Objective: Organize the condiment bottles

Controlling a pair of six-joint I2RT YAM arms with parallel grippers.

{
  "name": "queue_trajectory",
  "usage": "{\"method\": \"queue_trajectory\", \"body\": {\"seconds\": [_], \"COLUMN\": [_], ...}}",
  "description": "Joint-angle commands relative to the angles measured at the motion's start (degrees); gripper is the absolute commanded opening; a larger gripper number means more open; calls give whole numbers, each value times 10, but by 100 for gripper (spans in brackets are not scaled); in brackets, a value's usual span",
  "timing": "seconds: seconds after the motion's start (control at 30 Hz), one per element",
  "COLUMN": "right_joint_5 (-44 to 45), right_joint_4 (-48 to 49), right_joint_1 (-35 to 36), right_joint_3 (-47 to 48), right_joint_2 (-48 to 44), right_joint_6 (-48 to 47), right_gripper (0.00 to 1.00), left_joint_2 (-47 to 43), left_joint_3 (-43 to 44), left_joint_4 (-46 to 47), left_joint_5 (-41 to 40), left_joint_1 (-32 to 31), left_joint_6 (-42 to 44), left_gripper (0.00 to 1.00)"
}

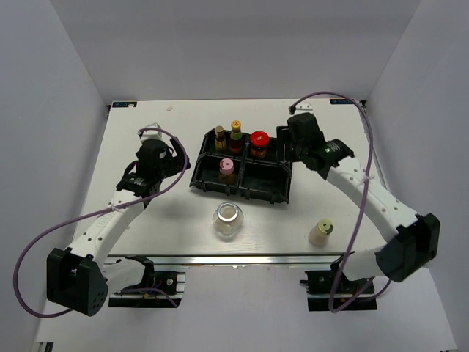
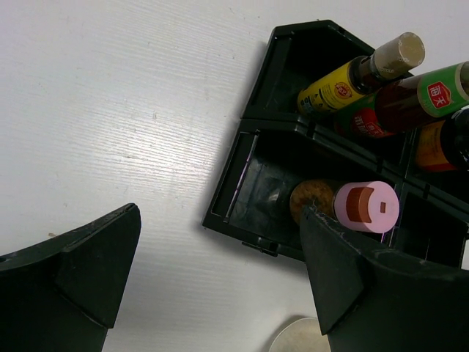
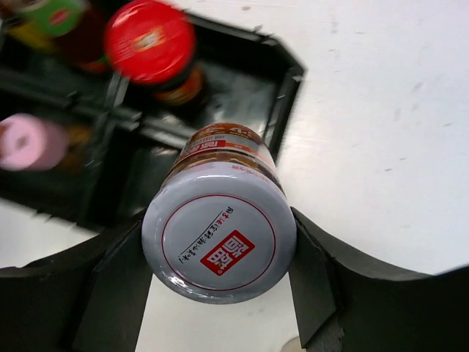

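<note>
At right end of black four-compartment tray [image 1: 267,183], right gripper [image 3: 217,257] clamped on silver-lidded jar [image 3: 218,238], just beside red-lidded jar [image 1: 259,140]; which compartment unclear. Two slim dark bottles [image 1: 236,134] in rear left compartment, pink-capped bottle [image 1: 227,167] in front left. Left gripper [image 2: 220,213] near tray's left edge, fingers apart, holding nothing. Clear glass jar [image 1: 228,220] and cream bottle [image 1: 320,232] on table [image 1: 176,220] in front of tray, well apart.

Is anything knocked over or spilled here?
Nothing is spilled or tipped. The clear glass jar and the cream bottle just stand on the table outside the black tray, and the right gripper holds the silver-lidded jar.
</note>
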Motion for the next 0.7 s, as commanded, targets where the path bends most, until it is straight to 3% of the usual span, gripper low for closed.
{"method": "queue_trajectory", "body": {"seconds": [0.0,0.2,0.67], "right_joint_5": [-22,-12,-68], "right_joint_4": [67,87,148], "right_joint_1": [-38,-69,-81], "right_joint_3": [54,107,96], "right_joint_2": [42,132,246], "right_joint_6": [-55,-74,-93], "right_gripper": [11,10,13], "left_joint_2": [-18,-8,4], "left_joint_3": [-4,-1,5], "left_joint_4": [2,0,-2], "left_joint_5": [-11,-22,-22], "left_joint_1": [4,3,4], "left_joint_6": [4,4,4], "left_gripper": [98,98,98]}}
